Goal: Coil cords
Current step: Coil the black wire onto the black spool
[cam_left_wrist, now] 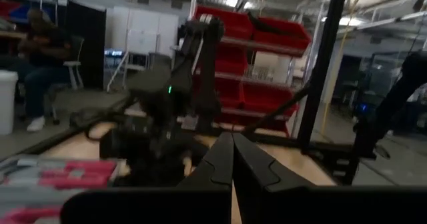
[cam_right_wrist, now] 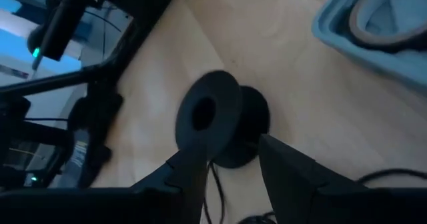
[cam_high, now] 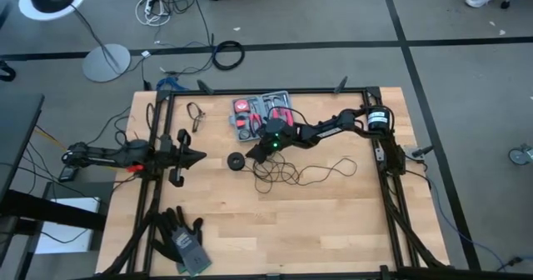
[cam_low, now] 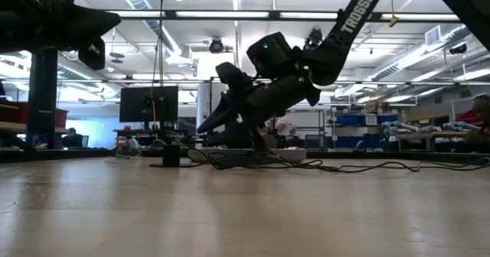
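Observation:
The cord is a thin black wire lying in loose tangled loops (cam_high: 287,173) on the wooden table. It ends in a small round black puck (cam_high: 236,161), which the right wrist view shows as spool-like (cam_right_wrist: 220,121). My right gripper (cam_high: 252,152) is open, slanting down just right of the puck, which lies ahead of its two fingertips (cam_right_wrist: 227,154). The wire (cam_right_wrist: 215,184) runs back between the fingers. In the low view the fingers (cam_low: 210,123) hang above the tabletop. My left gripper (cam_high: 198,156) waits shut at the table's left side (cam_left_wrist: 233,151).
A grey tool kit (cam_high: 262,113) lies open just beyond the right arm, and its grey-blue corner (cam_right_wrist: 373,24) shows near the puck. A small hand tool (cam_high: 196,116) lies at the far left, and dark gloves (cam_high: 181,238) at the near left. Black frame rails (cam_high: 158,147) edge the table.

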Controlling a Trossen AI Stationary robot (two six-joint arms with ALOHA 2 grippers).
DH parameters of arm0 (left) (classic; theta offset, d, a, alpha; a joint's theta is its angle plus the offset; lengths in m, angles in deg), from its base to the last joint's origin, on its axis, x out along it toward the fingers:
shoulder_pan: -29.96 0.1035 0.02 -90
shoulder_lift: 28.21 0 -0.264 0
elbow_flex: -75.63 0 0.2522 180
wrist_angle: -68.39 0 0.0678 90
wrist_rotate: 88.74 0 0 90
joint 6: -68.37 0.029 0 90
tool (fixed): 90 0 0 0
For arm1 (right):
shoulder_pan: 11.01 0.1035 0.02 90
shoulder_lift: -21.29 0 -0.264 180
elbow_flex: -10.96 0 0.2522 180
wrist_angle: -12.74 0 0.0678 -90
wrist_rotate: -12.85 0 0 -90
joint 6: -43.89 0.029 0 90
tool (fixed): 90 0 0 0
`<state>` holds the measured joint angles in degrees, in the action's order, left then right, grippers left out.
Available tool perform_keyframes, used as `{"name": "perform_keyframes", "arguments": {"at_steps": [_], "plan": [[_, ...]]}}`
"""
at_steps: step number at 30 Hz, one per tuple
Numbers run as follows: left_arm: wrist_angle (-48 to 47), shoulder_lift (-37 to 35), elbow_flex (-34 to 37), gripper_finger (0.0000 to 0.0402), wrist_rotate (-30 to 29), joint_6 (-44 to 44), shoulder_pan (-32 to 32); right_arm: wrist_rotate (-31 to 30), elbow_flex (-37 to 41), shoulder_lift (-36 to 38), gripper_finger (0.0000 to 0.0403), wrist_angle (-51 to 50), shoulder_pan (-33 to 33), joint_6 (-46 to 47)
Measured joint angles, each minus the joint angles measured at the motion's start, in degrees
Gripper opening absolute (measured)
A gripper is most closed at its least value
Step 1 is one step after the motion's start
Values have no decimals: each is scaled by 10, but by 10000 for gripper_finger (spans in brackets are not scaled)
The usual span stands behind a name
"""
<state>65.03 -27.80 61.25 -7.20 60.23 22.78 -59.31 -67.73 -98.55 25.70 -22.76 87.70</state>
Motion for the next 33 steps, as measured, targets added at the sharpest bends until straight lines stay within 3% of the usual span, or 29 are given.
{"name": "perform_keyframes", "arguments": {"at_steps": [10, 14, 18, 21, 33], "plan": [[-25, 0, 0, 8, -44, -12, 0, -30, -17, -2, 138, -59, 9, 0], [-25, 0, 0, 8, -44, -12, 0, 3, -18, -1, 138, -41, 11, 10], [-25, 0, 0, 8, -46, -12, 0, -73, -17, -1, 138, -56, 19, -8], [-25, 0, 0, 8, -46, -14, 0, -20, -17, -1, 135, -30, 13, -4], [-25, 0, 0, 8, -46, -13, 0, 3, -17, 13, 114, -54, 8, -30]]}}
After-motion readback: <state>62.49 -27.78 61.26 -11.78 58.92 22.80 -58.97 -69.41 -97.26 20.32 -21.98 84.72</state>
